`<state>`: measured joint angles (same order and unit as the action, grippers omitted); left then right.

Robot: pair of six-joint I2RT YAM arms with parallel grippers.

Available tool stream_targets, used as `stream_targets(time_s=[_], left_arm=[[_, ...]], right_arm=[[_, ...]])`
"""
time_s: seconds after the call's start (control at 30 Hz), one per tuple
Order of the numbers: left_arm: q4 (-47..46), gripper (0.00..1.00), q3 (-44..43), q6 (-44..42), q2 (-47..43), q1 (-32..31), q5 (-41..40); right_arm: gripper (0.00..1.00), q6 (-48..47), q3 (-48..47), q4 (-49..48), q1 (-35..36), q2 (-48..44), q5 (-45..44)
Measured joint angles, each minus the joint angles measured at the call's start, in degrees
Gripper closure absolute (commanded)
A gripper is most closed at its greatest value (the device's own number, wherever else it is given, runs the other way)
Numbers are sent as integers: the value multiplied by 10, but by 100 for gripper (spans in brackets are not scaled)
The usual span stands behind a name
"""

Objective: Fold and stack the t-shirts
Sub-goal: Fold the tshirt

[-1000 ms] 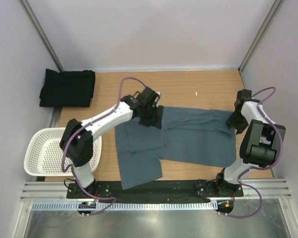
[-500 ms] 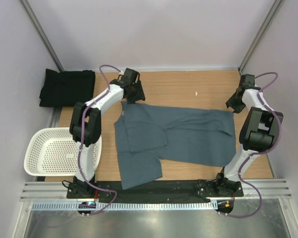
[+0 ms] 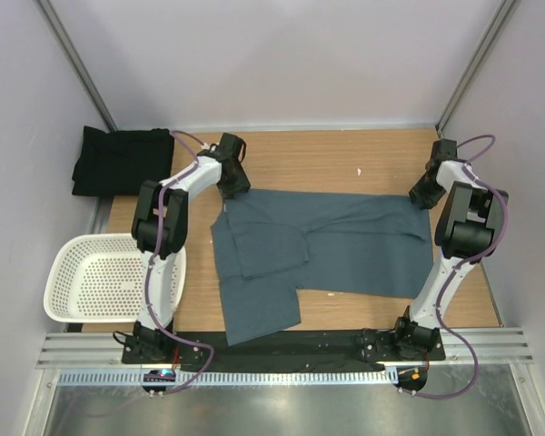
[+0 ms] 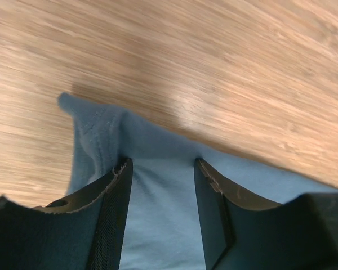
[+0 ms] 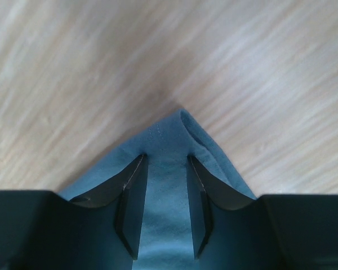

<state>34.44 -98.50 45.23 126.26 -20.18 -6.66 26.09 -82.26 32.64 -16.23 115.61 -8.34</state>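
Our left pincer (image 4: 161, 169) stands with jaws apart astride the far left corner of the slate blue-grey cloth t-shirt (image 3: 345, 245). Our right pincer (image 5: 166, 160), also apart, straddles its far right corner. The shirt lies spread on the wooden table (image 3: 345, 159), and the black cloth t-shirt (image 3: 123, 162) sits at the far left corner.

Wooden table (image 3: 345, 163) — blue-grey t-shirt (image 3: 345, 245) spread across it; black t-shirt (image 3: 123, 162) at far-left corner.

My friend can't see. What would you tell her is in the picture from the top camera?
A blue-grey t-shirt lies spread on a wooden table, with the left gripper and right gripper at its two far corners. A folded black t-shirt sits far left, with a white basket nearer.
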Motion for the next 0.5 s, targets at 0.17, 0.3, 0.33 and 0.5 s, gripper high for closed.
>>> stream_targets(time_s=[0.17, 0.3, 0.33, 0.5], left_arm=[[3, 52, 0, 15, 0, 4, -15], [6, 53, -3, 25, 3, 5, -21], [9, 53, -7, 26, 5, 6, -22], [15, 54, -42, 20, 28, 14, -22]], right_arm=[[61, -8, -50, -7, 1, 36, -5], [61, -8, -71, -16, 3, 52, -2], [61, -8, -78, -17, 3, 57, 0], [61, -10, -120, -29, 3, 86, 19]])
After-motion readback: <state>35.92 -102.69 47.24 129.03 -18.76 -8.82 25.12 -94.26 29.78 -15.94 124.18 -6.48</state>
